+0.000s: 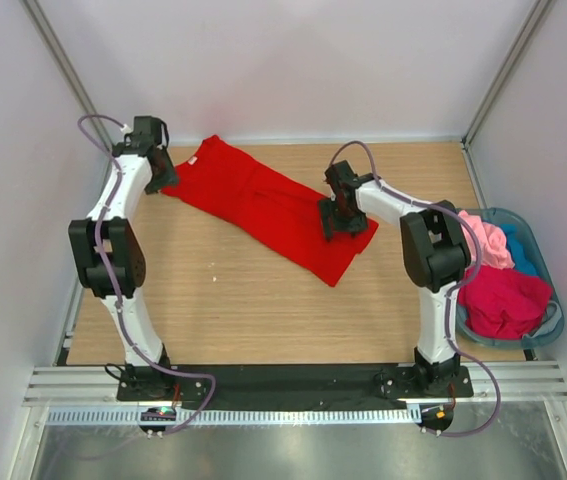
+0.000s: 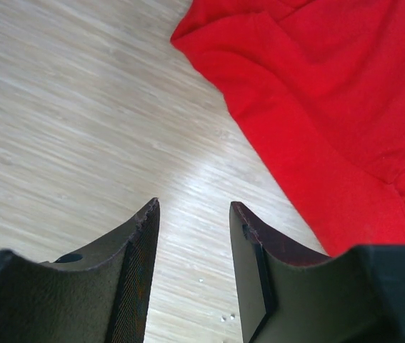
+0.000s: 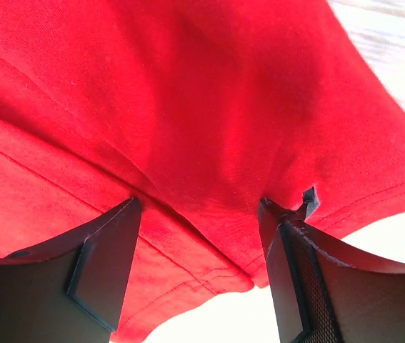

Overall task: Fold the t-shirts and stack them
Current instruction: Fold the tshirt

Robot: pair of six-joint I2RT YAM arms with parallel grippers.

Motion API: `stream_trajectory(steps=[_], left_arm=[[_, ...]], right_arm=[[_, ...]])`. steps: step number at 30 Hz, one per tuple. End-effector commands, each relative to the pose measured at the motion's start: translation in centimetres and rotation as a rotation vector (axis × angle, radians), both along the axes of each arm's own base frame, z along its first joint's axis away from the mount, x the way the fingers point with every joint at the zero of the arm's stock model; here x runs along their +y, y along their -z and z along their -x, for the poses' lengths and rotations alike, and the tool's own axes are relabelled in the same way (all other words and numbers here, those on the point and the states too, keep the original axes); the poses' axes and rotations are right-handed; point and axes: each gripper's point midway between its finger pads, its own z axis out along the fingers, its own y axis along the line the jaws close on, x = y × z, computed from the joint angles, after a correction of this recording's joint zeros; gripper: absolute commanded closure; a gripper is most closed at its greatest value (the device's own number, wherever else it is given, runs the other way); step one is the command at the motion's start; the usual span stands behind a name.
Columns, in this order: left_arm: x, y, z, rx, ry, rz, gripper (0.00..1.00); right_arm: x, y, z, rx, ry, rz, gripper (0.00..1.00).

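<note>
The spread t-shirt [image 1: 263, 205] is plain bright red, unprinted. The surface [image 1: 243, 300] is pale wood with fine straight grain. The basket [image 1: 557, 322] is translucent blue-grey. Inside the basket lie a pink t-shirt [image 1: 485, 243], a teal-blue t-shirt [image 1: 525, 252] and a crimson t-shirt [image 1: 503, 298]. The left end effector [image 2: 191, 207] and right end effector [image 3: 198, 204] are matt black.

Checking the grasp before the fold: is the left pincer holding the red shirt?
No: the left pincer is open over the table, with the red shirt lying off to its side.

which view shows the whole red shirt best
Top external: the red t-shirt shows nearly end to end on the table. Left wrist catches only one edge; right wrist only a close-up of cloth near a hem.
</note>
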Motion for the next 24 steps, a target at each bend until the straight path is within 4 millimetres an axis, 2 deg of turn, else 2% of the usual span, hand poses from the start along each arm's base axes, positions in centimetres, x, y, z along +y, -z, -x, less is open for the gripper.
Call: stream_trajectory(steps=[1, 3, 4, 6, 7, 9, 10, 13, 14, 17, 18, 19, 20, 21, 22, 24], left_arm=[[0.1, -2.0, 1.2, -0.039, -0.045, 0.006, 0.54], [-0.1, -2.0, 2.2, -0.037, -0.056, 0.026, 0.54], [-0.3, -1.9, 2.2, -0.045, -0.056, 0.037, 0.54], [-0.7, -1.3, 2.6, -0.031, -0.057, 0.069, 0.53], [-1.3, -1.0, 2.6, -0.025, -0.043, 0.109, 0.53], [-2.4, 0.2, 2.3, -0.016, -0.022, 0.169, 0.53], [-3.9, 0.5, 1.6, -0.034, 0.016, 0.237, 0.54], [-5.3, 2.2, 0.4, -0.014, 0.08, 0.288, 0.55], [-6.3, 2.4, 0.2, -0.007, 0.118, 0.331, 0.55], [-7.5, 3.8, -1.6, -0.012, 0.165, 0.385, 0.56], [-7.7, 5.4, -1.9, 0.016, 0.168, 0.392, 0.56], [-7.7, 5.5, -2.7, 0.007, 0.176, 0.391, 0.56], [-9.1, 6.0, -3.1, 0.015, 0.204, 0.39, 0.56], [-9.4, 6.4, -3.6, 0.011, 0.211, 0.402, 0.56], [-9.5, 8.4, -4.1, 0.04, 0.206, 0.418, 0.56], [-10.3, 8.2, -6.0, 0.012, 0.215, 0.458, 0.57]], right_arm=[[-1.4, 1.0, 4.0, 0.079, 0.044, 0.074, 0.27], [-1.1, 1.1, 5.7, 0.099, 0.072, 0.058, 0.27], [-1.0, 1.9, 7.7, 0.143, 0.072, 0.059, 0.27], [-0.4, 2.1, 9.6, 0.174, 0.106, 0.038, 0.27], [-0.3, 2.1, 11.3, 0.188, 0.103, 0.04, 0.27], [-0.2, 2.0, 13.3, 0.202, 0.183, 0.05, 0.28], [0.3, 1.9, 15.3, 0.219, 0.177, 0.046, 0.28], [1.7, 1.6, 18.2, 0.219, 0.273, 0.043, 0.28], [2.7, 1.0, 19.1, 0.198, 0.264, 0.033, 0.28], [4.1, -0.1, 20.1, 0.165, 0.318, 0.013, 0.27], [4.8, -0.9, 20.1, 0.148, 0.31, 0.013, 0.27], [5.0, -1.4, 19.9, 0.136, 0.309, 0.017, 0.27], [5.0, -1.9, 19.6, 0.125, 0.303, 0.024, 0.27], [4.3, -2.5, 19.3, 0.107, 0.302, 0.064, 0.27], [4.9, -3.7, 18.3, 0.075, 0.297, 0.055, 0.27], [4.9, -5.3, 17.3, 0.036, 0.283, 0.068, 0.26]])
